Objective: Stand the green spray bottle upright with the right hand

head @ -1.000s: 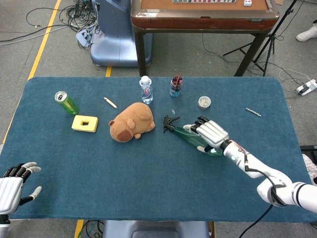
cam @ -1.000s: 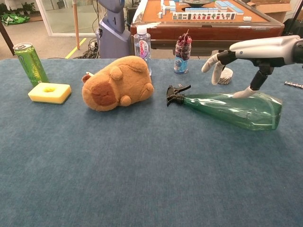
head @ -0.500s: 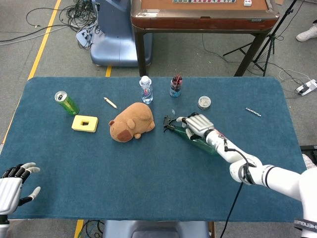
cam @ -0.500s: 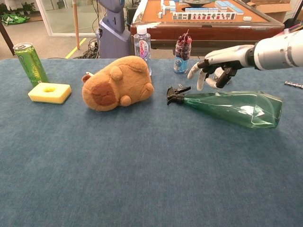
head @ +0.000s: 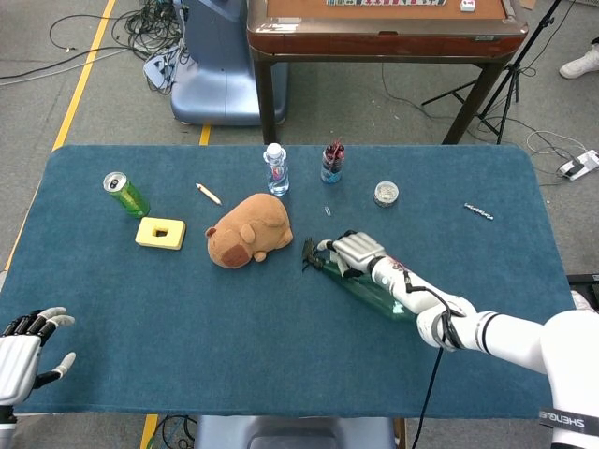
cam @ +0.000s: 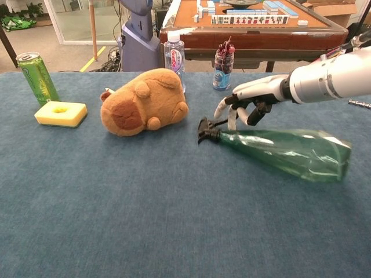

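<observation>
bottle – lay on side, mid-table, nozzle toward plush | R hand – over neck, fingers curled, grip unclear | L hand – open, idle | progress – 0 lift, not upright

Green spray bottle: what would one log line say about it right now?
green spray bottle: lying on its side on table | right robot hand: over its neck, grasp unclear | left robot hand: open, idle | upright: not yet
</observation>
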